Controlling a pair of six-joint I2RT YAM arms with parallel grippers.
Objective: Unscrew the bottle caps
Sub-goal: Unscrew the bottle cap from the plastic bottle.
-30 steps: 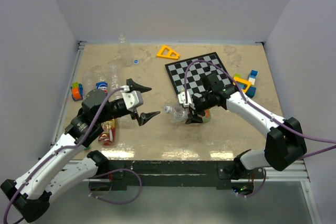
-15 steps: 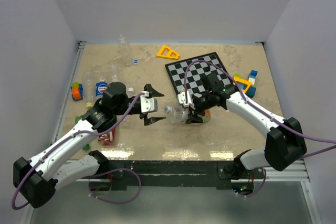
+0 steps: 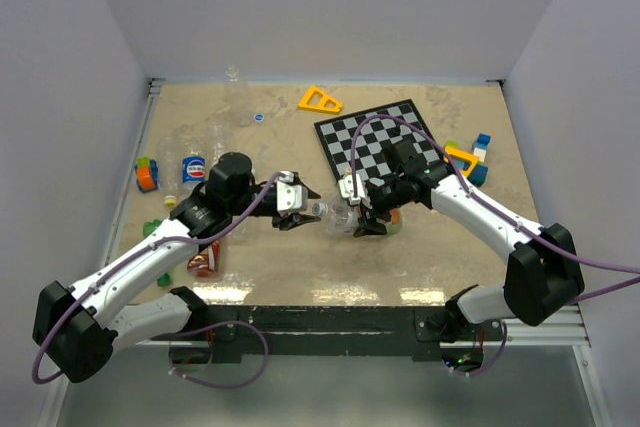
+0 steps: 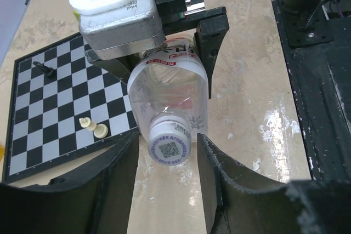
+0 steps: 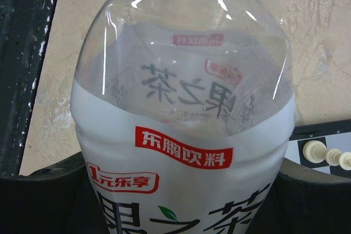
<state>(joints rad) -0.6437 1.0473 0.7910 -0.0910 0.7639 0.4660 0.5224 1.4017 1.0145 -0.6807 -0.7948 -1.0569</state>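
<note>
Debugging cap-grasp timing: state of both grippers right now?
Left gripper: open, jaws flanking the white cap, not yet touching it.
Right gripper: shut on the bottle.

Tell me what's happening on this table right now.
The right tool clamps a labelled bottle held sideways, its neck pointing at the left tool. The left tool's fingers stand on either side of the white cap with thin gaps showing, so the cap is not gripped yet. It is on the bottle.
</note>
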